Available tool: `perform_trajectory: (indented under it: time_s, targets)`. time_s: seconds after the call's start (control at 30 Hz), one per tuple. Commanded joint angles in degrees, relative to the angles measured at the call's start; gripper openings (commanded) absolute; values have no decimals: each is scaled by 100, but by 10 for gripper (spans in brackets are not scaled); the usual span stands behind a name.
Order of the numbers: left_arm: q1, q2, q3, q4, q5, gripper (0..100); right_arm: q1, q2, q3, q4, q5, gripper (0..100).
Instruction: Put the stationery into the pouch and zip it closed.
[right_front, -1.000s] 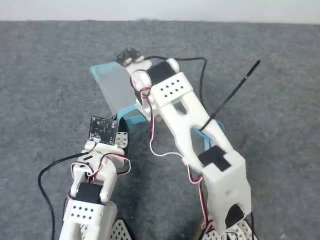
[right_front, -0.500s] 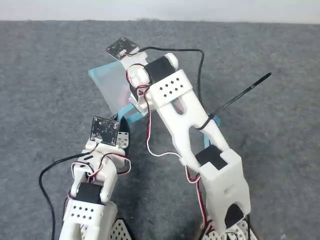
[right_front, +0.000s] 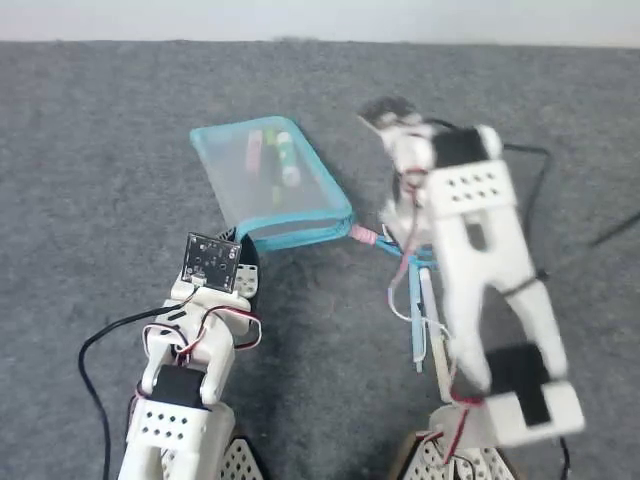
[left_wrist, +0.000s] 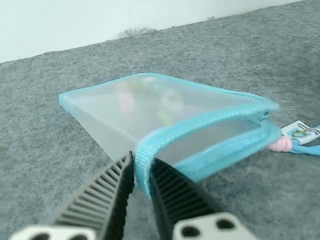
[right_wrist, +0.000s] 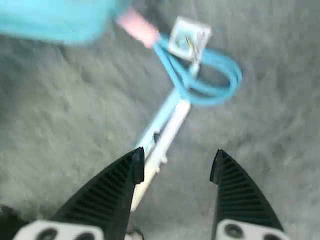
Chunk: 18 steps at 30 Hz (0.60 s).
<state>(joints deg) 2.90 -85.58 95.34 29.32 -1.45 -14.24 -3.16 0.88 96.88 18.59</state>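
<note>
Two pens (right_front: 422, 318), one pale blue and one white, lie side by side toward the near edge of the grey surface (right_front: 90, 150), not yet packed. The see-through pouch (right_front: 268, 180) sits near the middle with pink and green items showing inside it. The left pincer (left_wrist: 141, 172) is clamped tight on the corner of the pouch's teal zip edge (left_wrist: 200, 132). The right pincer (right_wrist: 177, 160) hangs over the pens with its jaws wide apart and nothing between them. Trouble looks most likely at the pick-up. The pens touch each other, so a closing grip could take one and roll the other away, or pinch both askew. The blue loop (right_wrist: 212, 82) and its small tag (right_wrist: 189, 36), tied to the pink zip pull (right_wrist: 137, 27), lie just beside the pens' far ends. A snag there could drag the pouch and pull the thin strip of zip out of the left pincer. The mouth appears open, but a pen tip could catch on the edge instead of sliding in.
</note>
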Motion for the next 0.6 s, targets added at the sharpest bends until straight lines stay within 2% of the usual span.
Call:
perform_trajectory:
  time_s: [0.0, 0.13, 0.27, 0.43, 0.57]
  targets:
    - [-18, -105, -92, -193, -26, 12, 233, -1007, 1600, -435, 290, 221]
    - [-18, -105, -92, -176, -26, 12, 268, -1684, 3437, -1349, 264, 220]
    - [-18, -88, -84, -176, -26, 12, 224, -2053, 4686, -2088, 281, 219]
    - [-18, -88, -84, -176, -26, 12, 347, -2062, 5415, -2905, 281, 217]
    - [-18, -79, -84, -167, -26, 12, 365, -1815, 5565, -3292, 281, 114]
